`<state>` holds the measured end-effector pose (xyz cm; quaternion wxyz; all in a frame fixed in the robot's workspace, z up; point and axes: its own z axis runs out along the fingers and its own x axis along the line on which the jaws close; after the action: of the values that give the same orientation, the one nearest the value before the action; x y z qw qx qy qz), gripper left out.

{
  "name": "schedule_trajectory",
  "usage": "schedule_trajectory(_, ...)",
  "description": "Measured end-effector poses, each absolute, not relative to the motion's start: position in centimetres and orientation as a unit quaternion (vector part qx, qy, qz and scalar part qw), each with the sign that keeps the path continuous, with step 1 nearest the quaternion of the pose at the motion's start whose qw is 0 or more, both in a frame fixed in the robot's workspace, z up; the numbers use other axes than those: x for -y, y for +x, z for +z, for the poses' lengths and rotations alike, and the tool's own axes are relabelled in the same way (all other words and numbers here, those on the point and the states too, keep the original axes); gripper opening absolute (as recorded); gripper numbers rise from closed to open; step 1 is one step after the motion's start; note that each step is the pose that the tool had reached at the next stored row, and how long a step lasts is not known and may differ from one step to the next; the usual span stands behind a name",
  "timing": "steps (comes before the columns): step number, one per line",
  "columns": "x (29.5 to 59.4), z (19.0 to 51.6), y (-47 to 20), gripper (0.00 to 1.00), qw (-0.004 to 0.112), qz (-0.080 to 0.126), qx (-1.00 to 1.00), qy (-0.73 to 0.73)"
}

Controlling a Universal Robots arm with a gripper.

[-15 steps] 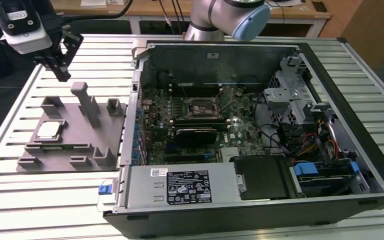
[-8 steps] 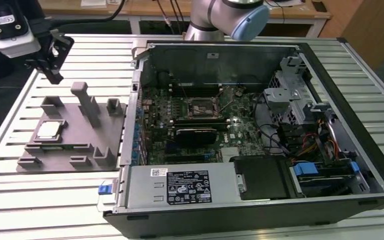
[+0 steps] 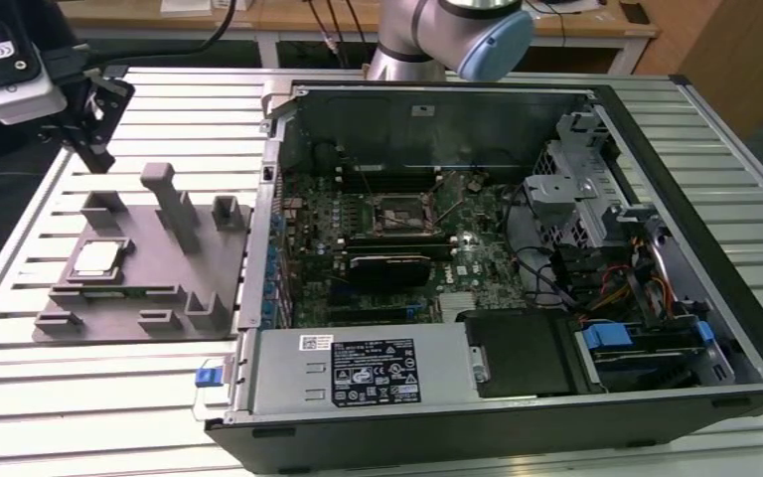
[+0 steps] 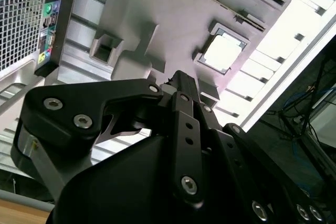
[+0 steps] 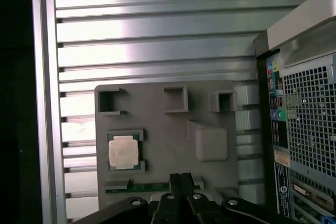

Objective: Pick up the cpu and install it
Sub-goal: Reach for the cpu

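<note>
Silvery square cpu (image 5: 124, 152), green-rimmed, sits in recess of grey plastic fixture tray (image 5: 157, 129) on slatted metal tabletop (image 5: 157, 51). Black gripper (image 5: 181, 178) hangs above tray, fingers pressed together, holding nothing.

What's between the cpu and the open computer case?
In the exterior view, the grey fixture tray with its upright posts lies between the cpu and the computer case.

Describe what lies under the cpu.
The cpu sits recessed in the grey fixture tray, which rests on the slatted metal table. The tray surface directly beneath the chip is covered.
</note>
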<state>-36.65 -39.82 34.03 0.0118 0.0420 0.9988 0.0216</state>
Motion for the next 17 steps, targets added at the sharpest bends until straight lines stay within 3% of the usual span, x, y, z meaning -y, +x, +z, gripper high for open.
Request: schedule_trajectory(17,38.6,32.4,-38.5,0.11,0.012,0.022,-0.999,0.042)
